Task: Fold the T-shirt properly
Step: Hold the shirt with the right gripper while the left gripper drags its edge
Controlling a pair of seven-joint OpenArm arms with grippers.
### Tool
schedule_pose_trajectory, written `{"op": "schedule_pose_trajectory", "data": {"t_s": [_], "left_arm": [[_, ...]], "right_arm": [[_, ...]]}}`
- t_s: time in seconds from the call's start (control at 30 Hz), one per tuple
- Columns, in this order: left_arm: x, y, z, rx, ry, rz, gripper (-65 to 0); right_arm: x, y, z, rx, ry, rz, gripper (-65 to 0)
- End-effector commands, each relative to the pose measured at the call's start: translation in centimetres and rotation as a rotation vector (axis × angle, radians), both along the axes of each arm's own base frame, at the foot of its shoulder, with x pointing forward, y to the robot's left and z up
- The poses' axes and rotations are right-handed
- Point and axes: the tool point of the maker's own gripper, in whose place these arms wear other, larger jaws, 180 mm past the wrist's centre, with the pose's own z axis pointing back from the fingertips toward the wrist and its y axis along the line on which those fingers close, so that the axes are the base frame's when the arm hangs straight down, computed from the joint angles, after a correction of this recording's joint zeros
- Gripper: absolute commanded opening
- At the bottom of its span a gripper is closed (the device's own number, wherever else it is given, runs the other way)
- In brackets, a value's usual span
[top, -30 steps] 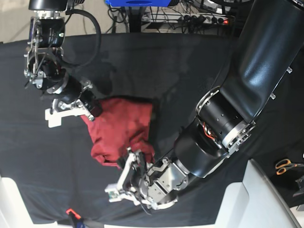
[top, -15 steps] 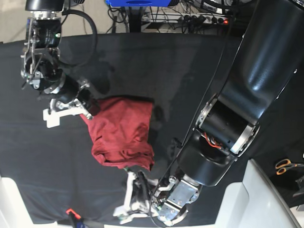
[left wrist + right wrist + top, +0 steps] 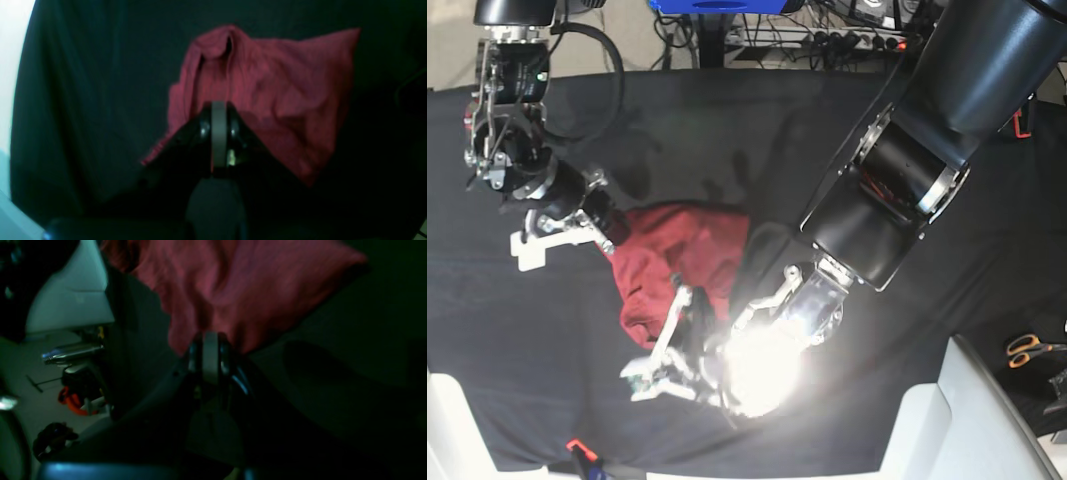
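Black cloth covers the whole table in the base view, with cables and a power strip along the top edge and a pair of orange-handled scissors at the lower right. Biggest thing in my picture is the left arm, which sweeps down from the upper right corner toward the lower middle, where a bright glare washes out its wrist.

Centre-left lies the T-shirt, a bunched brick-red heap, not yet anything like a neat fold. I judge both arms are over it to draw opposite edges apart, so the cloth can be spread flat before any folding.

At the shirt's upper-left edge sits the right gripper. Its wrist view shows the jaws together with the red cloth reaching right down to the tips, so I read it as clamped on that edge.

At the lower edge of the heap, the left gripper is smaller in the frame and half lost in glare. From its wrist view, the left gripper has its jaws pressed together, and the shirt spreads out beyond and to the right of the tips; red fabric lies below them, so I take it as holding nothing, though blur leaves that uncertain.
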Motion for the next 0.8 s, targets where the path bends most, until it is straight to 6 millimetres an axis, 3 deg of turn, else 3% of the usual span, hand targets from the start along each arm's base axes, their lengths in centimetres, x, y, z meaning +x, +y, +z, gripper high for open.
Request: {"op": "schedule_pose_trajectory", "data": {"t_s": [0.0,0.3,0.5,0.63,0.77], "left_arm": [[1.2,0.3,0.9,-0.004,-0.019,0.018,-65.0],[2.4,1.5,-2.5,-0.092,0.051,0.094,-65.0],[3.6,1.1,-3.4,-0.164,0.077,0.151,-65.0],[6.1,2.5,-3.9,-0.219,0.031,0.296,-65.0],[7.4,2.3,-3.2,-0.268,-0.002,0.334,-65.0]], "right_arm": [[0.9,0.0,1.2,0.007,-0.043,-0.002,-63.5],[0.7,0.0,1.1,0.007,-0.040,-0.002,-63.5],[0.7,0.1,1.0,0.007,-0.040,0.002,-63.5],[0.7,0.1,1.0,0.007,-0.040,0.002,-63.5],[0.6,0.1,1.0,0.007,-0.038,0.002,-63.5]]}}
